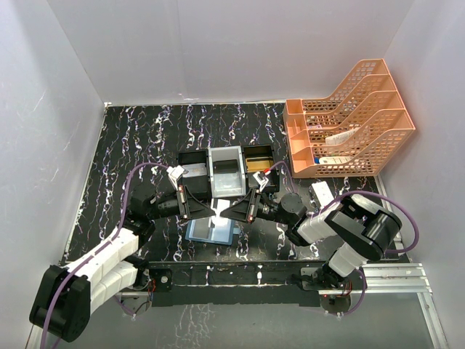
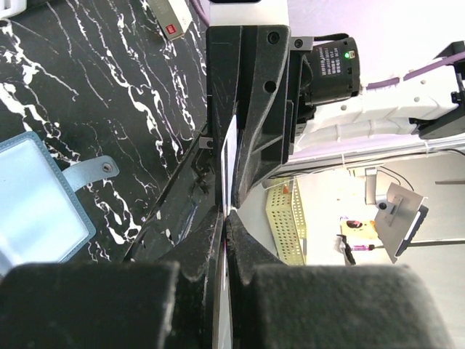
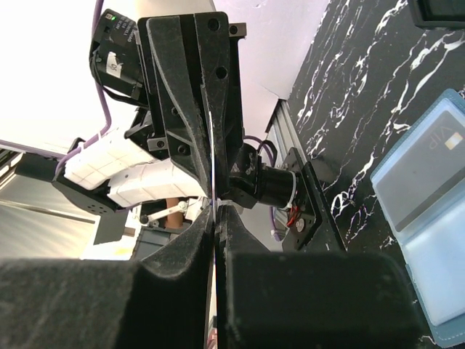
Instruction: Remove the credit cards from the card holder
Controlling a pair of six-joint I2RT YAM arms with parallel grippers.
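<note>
- White, smooth walls close in a worktop (image 1: pixel 145 145) of glossy black, stone-look finish veined with thin white streaks.
- One credit card (image 2: pixel 229 156), a thin stiff sheet, shows edge-on in both wrist views as a pale sliver. It is held off the worktop well above the card holder.
- The left tool (image 1: pixel 211 212) is pressed together on one end of that card. The right tool (image 1: pixel 227 211) pinches the other end. Their black, wedge-shaped fingers meet nearly tip to tip.
- The card holder (image 1: pixel 211 231) lies opened flat on the worktop, directly under the two tools. It is a soft blue case with a stitched border and pale, slightly cloudy pockets. A rounded snap tab (image 2: pixel 91 173) with a small metal stud sticks out from one side.
- A dark card (image 3: pixel 425 163), flat and rectangular with faint "VIP" lettering, sits inside one pocket of the card holder.
- Beyond the card holder stands a boxy tray (image 1: pixel 211 163) with three compartments, the outer two black and the middle one pale.
- A gold-tan card (image 1: pixel 259 161) lies in the compartment on the right.
- To the right of the card holder, apart from it, lies a small flat white box (image 1: pixel 320 193).
- Farther right and beyond the card holder rests a peach plastic rack (image 1: pixel 349 120), with mesh walls and stepped, slanted tiers holding a few small items.
</note>
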